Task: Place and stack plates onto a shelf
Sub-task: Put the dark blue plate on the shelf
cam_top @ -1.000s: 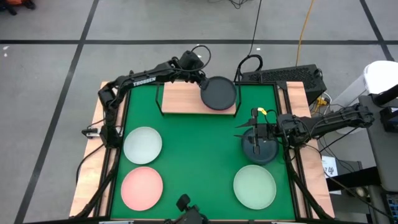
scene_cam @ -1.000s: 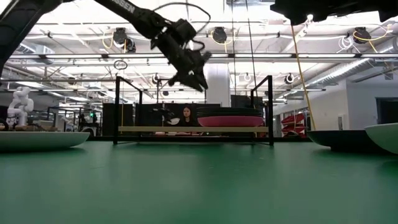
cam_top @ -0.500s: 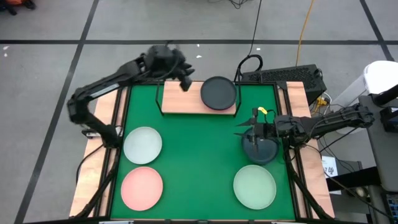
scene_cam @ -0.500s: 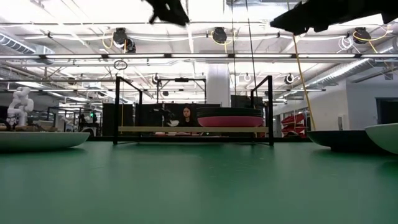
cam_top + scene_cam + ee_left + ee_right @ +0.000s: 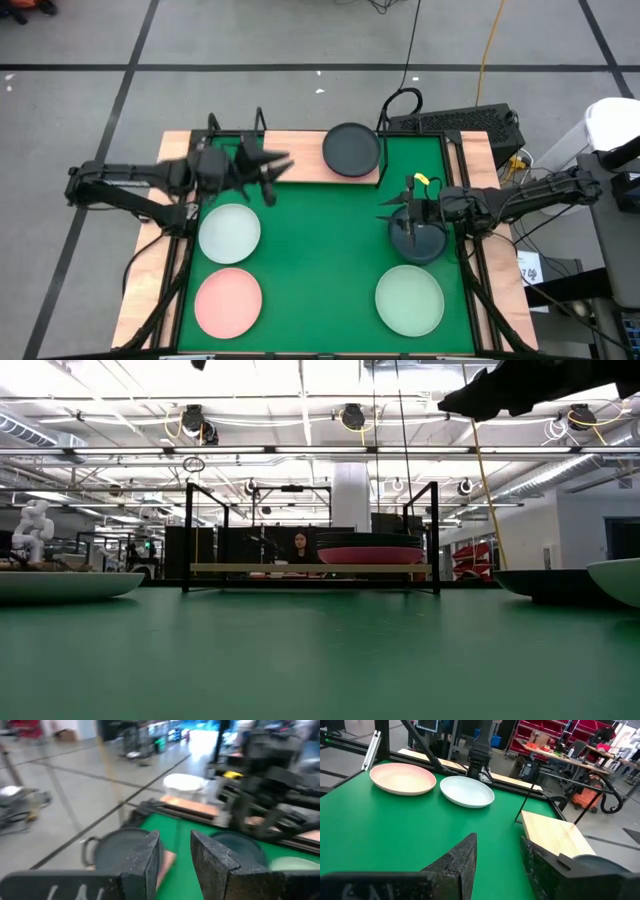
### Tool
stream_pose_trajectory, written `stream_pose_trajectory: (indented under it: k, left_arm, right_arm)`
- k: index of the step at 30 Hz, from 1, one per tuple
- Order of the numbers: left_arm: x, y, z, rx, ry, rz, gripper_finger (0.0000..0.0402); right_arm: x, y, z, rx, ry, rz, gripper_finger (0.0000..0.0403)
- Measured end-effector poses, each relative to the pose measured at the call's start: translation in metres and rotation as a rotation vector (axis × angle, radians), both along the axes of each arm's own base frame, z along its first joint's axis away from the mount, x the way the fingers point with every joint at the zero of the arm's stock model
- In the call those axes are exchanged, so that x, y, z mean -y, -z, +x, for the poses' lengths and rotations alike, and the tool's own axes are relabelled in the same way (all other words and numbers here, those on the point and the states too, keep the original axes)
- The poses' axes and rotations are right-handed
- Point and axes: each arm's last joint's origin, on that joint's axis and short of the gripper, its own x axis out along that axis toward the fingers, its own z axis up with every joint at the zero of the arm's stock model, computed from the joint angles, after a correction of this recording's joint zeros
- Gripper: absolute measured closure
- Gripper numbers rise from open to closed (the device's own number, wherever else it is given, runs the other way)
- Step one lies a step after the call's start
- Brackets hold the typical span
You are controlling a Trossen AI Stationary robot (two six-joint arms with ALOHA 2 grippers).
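The shelf stands at the mat's far edge. It bears a stack with a dark plate on top and a hot pink plate under it. My left gripper is open and empty, high over the shelf's left end, beyond the whitish plate. My right gripper is open and empty, well above a dark grey-teal plate that lies on the mat. A pale pink plate and a mint plate lie near the front edge.
The green mat has bare room in its middle, between the four loose plates. The shelf's left half is bare wood. Black frame posts rise at the shelf's ends. A person sits in the room beyond the shelf.
My left gripper has gone from beside the dark plate on the shelf up and toward the table's left, then toward the near edge. It now hangs over the shelf's left end. The stack on the shelf has stayed put.
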Motion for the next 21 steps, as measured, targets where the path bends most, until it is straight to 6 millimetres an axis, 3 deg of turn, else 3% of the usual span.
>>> stream_pose_trajectory:
  k: [9, 14, 21]
  left_arm:
    - [0.025, 0.065, -0.02, 0.099, 0.036, -0.003, 0.0286]
    - [0.028, 0.094, -0.025, 0.139, 0.052, -0.007, 0.0286]
    - [0.024, 0.109, -0.028, 0.218, 0.035, -0.011, 0.0286]
  right_arm:
    - [0.003, -0.004, 0.016, -0.258, 0.162, 0.014, 0.0271]
    - [0.0, 0.012, 0.018, -0.512, 0.16, 0.135, 0.0271]
    - [-0.014, 0.039, 0.019, -0.754, 0.179, 0.322, 0.0271]
